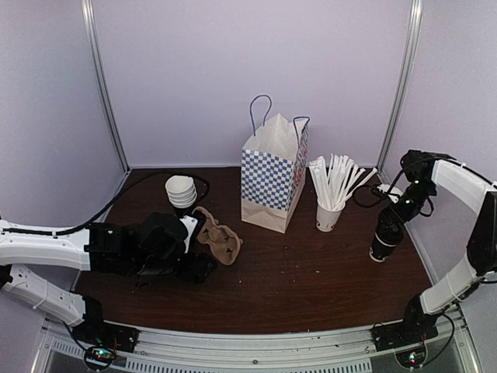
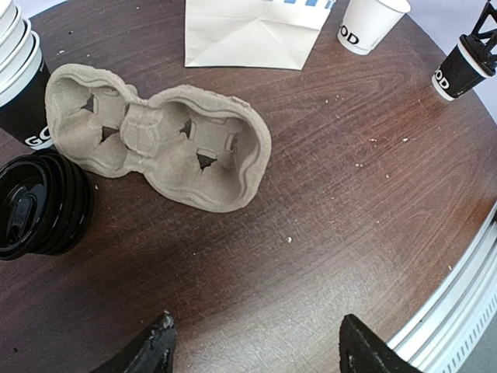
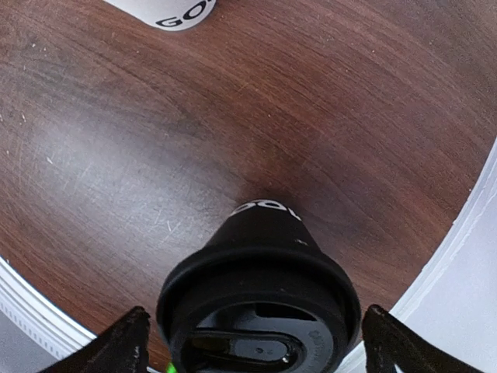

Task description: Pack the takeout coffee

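The coffee [image 1: 382, 247] stands upright at the right of the worktop [image 1: 311, 272], near the white cup [image 1: 328, 217]. The right tool [image 3: 255, 330] straddles its lid, jaws wide with gaps either side. The left tool [image 2: 256, 346] hangs wide, holding nothing.

Small black paper cup [image 3: 264, 233] with pale print and a black plastic lid, upright, lid on, near the right edge of the dark wooden table [image 3: 155, 116], between the parted fingers of my right gripper [image 3: 256, 336]
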Robot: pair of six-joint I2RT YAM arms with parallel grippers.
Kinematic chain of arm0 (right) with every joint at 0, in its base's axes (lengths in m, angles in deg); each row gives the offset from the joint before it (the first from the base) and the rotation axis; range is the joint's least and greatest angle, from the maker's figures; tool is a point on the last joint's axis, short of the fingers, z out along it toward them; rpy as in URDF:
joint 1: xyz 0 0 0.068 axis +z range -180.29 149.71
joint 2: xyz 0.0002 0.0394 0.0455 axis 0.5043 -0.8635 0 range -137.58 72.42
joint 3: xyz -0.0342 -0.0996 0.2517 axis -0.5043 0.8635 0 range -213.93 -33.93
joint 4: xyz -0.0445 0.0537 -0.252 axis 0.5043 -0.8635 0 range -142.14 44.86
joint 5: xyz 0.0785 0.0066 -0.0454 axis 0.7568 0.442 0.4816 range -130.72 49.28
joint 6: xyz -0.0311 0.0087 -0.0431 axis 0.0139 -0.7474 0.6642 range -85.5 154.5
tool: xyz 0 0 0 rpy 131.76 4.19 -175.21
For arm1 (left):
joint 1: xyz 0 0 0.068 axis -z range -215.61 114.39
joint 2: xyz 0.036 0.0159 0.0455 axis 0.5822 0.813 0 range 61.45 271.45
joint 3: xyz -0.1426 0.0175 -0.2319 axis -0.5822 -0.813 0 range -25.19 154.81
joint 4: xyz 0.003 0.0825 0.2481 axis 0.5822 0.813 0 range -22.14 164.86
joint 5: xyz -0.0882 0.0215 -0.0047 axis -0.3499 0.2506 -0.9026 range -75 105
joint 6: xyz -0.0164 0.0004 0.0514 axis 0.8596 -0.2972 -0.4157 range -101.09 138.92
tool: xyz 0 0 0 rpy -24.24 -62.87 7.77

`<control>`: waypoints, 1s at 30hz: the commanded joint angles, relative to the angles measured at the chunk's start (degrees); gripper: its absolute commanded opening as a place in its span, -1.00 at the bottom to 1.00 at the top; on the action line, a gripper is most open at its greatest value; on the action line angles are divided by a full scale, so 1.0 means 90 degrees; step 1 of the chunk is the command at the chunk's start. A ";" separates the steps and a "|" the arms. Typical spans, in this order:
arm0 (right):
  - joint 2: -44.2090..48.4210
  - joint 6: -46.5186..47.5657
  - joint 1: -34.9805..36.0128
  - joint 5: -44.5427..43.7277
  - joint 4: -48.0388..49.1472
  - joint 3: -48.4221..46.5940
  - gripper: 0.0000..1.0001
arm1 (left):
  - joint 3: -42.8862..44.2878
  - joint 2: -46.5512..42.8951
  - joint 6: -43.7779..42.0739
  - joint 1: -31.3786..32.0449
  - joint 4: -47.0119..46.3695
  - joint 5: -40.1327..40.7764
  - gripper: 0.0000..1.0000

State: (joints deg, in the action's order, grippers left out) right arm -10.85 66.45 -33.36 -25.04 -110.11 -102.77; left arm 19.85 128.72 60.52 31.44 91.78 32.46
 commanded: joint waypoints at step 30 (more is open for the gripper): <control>-0.1314 -0.0167 0.4350 -0.0199 0.0563 -0.4668 0.48 | -0.0150 -0.1426 0.0275 -0.0177 0.0929 0.0383 0.44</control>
State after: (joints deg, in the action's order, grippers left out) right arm -19.17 63.69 2.31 -22.74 -108.62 -139.31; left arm 18.84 115.87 61.90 30.11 98.80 34.99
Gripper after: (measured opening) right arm 0.745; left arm 0.725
